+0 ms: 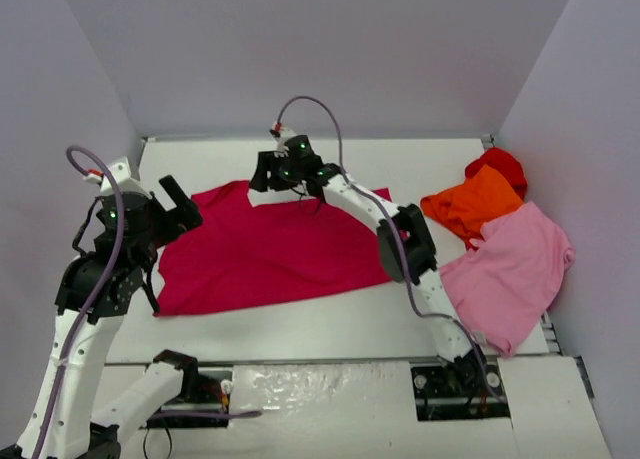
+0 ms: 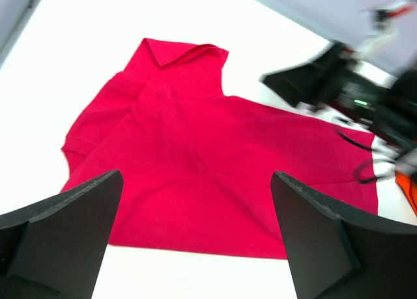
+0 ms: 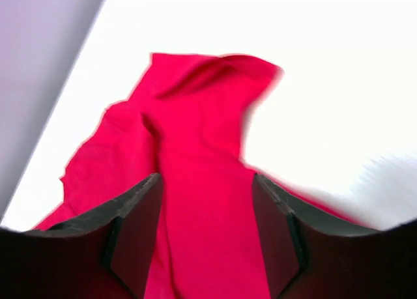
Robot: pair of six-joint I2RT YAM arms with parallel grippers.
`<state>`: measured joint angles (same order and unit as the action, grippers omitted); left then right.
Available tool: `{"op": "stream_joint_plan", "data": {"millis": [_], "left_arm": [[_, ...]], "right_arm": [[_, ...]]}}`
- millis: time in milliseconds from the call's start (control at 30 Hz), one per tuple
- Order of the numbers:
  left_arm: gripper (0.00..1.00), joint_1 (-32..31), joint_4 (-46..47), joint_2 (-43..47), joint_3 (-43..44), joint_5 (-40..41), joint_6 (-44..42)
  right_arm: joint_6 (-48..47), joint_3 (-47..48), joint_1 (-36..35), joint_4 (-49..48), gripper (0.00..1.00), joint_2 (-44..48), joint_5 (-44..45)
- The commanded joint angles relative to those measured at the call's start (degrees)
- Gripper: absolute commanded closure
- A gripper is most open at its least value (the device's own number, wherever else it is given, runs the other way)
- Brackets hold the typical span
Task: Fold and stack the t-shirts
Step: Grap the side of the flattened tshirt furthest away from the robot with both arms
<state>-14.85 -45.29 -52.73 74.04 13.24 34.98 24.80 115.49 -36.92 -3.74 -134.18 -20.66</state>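
A crimson-magenta t-shirt (image 1: 270,254) lies spread flat across the middle of the white table, with a sleeve pointing to the far side (image 2: 186,58). My left gripper (image 1: 180,204) hovers over its left edge, jaws wide open (image 2: 195,247) and nothing between them. My right gripper (image 1: 265,172) hangs over the shirt's far edge; in the right wrist view it is open (image 3: 205,240) above the cloth (image 3: 202,116), which looks blurred. At the right lie a light pink t-shirt (image 1: 510,269), an orange one (image 1: 470,204) and a bright red one (image 1: 498,164).
Lilac walls close in the table (image 1: 400,159) at the back and on both sides. The right arm (image 1: 400,244) stretches diagonally over the crimson shirt's right end. The pink shirt hangs partly over the table's right edge. Both arm bases sit at the near edge.
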Motion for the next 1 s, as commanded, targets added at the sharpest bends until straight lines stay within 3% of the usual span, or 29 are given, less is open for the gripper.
{"op": "stream_joint_plan", "data": {"millis": [0, 67, 133, 200, 300, 333, 400, 533, 600, 667, 833, 967], "left_arm": [[0.03, 0.5, -3.7, 3.2, -1.4, 1.6, -0.1], [0.03, 0.6, -4.1, 4.9, -2.2, 1.5, -0.1], [0.03, 0.6, -3.8, 5.8, -3.3, 1.1, -0.3], [0.03, 0.6, -3.5, 6.2, -4.2, 0.0, -0.5], [0.03, 0.7, -4.2, 6.1, -5.1, -0.6, -0.5], [0.03, 0.7, -4.3, 5.9, -5.4, -0.9, -0.5], [0.03, 0.7, -4.2, 6.0, -6.3, -1.9, -0.5], [0.03, 0.8, -1.8, 5.7, -8.4, -1.9, -0.6], [0.03, 0.8, -1.0, 3.6, -8.9, -1.1, -0.8], [0.04, 0.9, -0.4, -0.2, -8.3, -1.0, -1.0], [0.05, 1.3, 3.9, -16.6, -2.8, 0.6, -2.0], [0.03, 2.0, 0.8, -35.0, 10.7, 6.1, -5.2]], "right_arm": [[2.5, 15.0, -3.0, -1.8, 0.44, -12.3, -11.7], [5.7, 18.3, -4.2, -8.3, 0.43, -15.5, -15.7], [10.5, 15.6, -5.2, -23.3, 0.44, -16.9, -19.9], [17.9, 16.0, -5.4, -31.4, 0.63, -20.5, -23.8], [21.3, 20.2, -5.5, -35.1, 0.78, -23.6, -24.3], [21.5, 20.7, -5.5, -35.5, 0.79, -23.8, -24.3], [19.8, 20.3, -5.6, -33.0, 0.69, -23.2, -23.1], [9.0, 12.1, -5.3, -24.0, 0.66, -15.6, -15.0], [1.1, 7.7, -5.0, -16.2, 0.67, -10.8, -6.8], [-4.1, 4.7, -4.1, -10.6, 0.75, -6.0, -0.4], [-8.3, -13.7, 0.2, -7.0, 0.76, 10.0, 9.9], [-7.4, -27.7, 5.8, -5.1, 0.72, 23.4, 14.0]]}}
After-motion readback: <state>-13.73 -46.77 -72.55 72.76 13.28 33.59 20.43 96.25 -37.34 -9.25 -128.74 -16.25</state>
